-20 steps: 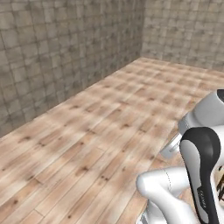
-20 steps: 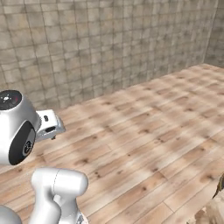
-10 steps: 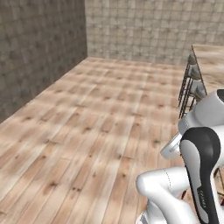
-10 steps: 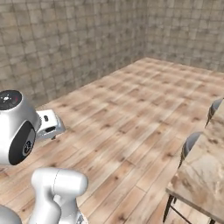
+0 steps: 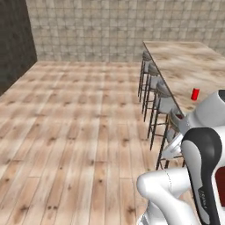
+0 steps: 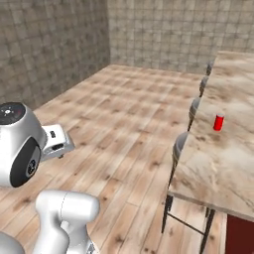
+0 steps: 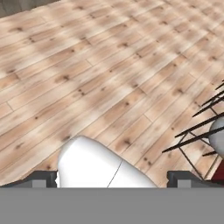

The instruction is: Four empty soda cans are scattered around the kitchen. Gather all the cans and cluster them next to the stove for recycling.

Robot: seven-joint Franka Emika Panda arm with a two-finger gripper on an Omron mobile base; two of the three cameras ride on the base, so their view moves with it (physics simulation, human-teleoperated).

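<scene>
Gripper (image 7: pixel 112 178) is spread wide and empty, fingertips (image 7: pixel 43 178) at the far sides of the hand view, pointing down at bare plank floor (image 7: pixel 87 65); looks like a carry pose while the base travels, not a reach. Going left to right in the base views: tiled wall (image 5: pixel 88 30) and open floor on the left, then a row of grey bar stools (image 5: pixel 158 94) tucked along the edge of a long marble counter (image 5: pixel 189 61), then one bright red can (image 5: pixel 195 94) standing upright on that counter, close to the stools' side edge and nowhere near the arm. In the right base view the same can (image 6: pixel 218 122) sits partway along the counter, alone. My read: that can is the next pick, and the arm is kept folded to clear the stools on approach. Hard to see: stove and the other three cans, so can't say how far along the gathering is. Counter's far end is in view, but the arm blocks its near end in the left view, and the can's top is too small to make out.
</scene>
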